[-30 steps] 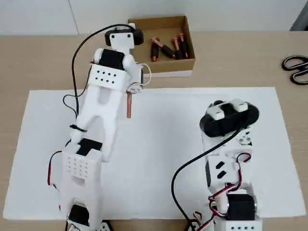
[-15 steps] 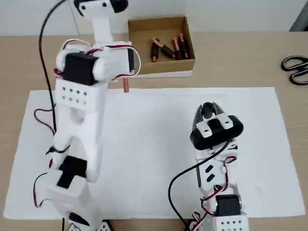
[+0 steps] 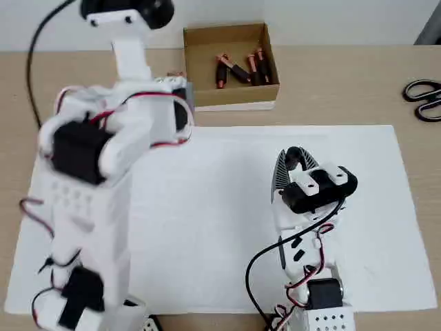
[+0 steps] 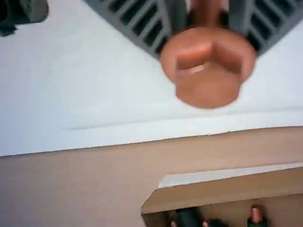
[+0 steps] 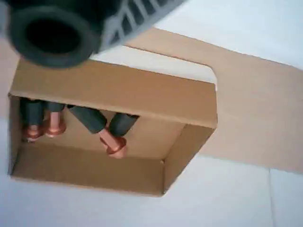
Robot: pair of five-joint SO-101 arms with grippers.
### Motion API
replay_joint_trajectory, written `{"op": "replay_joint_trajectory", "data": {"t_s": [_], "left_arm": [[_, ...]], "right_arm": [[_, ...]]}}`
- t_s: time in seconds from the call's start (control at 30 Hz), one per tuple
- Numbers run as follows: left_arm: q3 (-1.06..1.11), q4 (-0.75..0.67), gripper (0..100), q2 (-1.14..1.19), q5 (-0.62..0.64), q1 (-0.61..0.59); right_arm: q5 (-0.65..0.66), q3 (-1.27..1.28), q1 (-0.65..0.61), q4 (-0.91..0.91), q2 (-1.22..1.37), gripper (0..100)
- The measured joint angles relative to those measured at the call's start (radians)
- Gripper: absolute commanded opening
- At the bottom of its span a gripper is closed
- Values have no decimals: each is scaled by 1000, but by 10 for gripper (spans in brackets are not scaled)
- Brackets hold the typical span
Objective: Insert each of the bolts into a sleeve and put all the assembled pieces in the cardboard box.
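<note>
My left arm has lifted back from the cardboard box. My left end effector clamps the copper bolt above the paper edge, and my right end effector grips 1 black sleeve. I should align both axes before pushing.

I see the cardboard box at top centre of the high view, on the table behind the paper sheet, with assembled pieces inside. Scissors lie at the right edge. The left gripper, just left of the box, holds a bolt. The right gripper, lower right, holds a sleeve.
</note>
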Motion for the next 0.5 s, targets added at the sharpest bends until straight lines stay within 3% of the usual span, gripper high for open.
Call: {"op": "replay_joint_trajectory", "data": {"t_s": [0.3, 0.5], "left_arm": [[362, -20, 6, -413, 0, -78], [804, -296, 6, -649, 0, -81]], "right_arm": [[-9, 0, -129, 109, 0, 5], [-9, 0, -166, 114, 0, 4]]}}
